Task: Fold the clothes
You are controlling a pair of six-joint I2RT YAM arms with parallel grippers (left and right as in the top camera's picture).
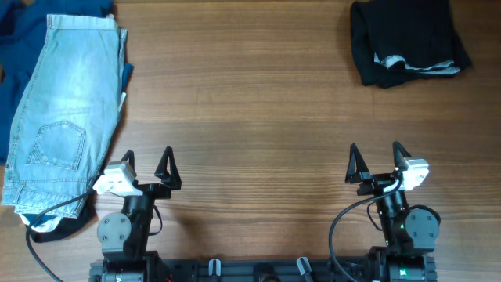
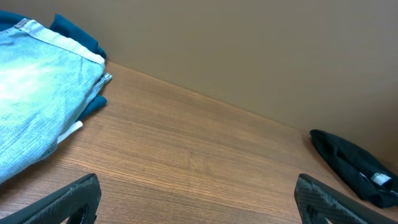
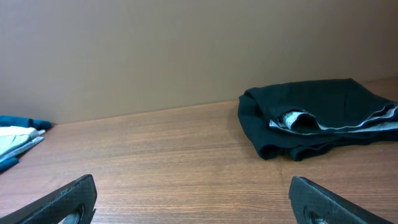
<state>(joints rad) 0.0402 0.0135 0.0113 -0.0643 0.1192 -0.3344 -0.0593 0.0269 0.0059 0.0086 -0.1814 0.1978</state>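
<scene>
Light blue jeans (image 1: 63, 102) lie folded lengthwise at the far left, on top of dark blue clothes (image 1: 19, 31); they also show in the left wrist view (image 2: 37, 93). A folded black garment (image 1: 407, 39) with a white trim lies at the back right, seen too in the right wrist view (image 3: 317, 118). My left gripper (image 1: 146, 164) is open and empty near the front edge, beside the jeans' lower end. My right gripper (image 1: 377, 160) is open and empty near the front edge, well short of the black garment.
The wooden table (image 1: 250, 117) spans the view. A plain wall rises behind its far edge. A black cable (image 1: 47, 215) runs from the left arm's base over the jeans' hem.
</scene>
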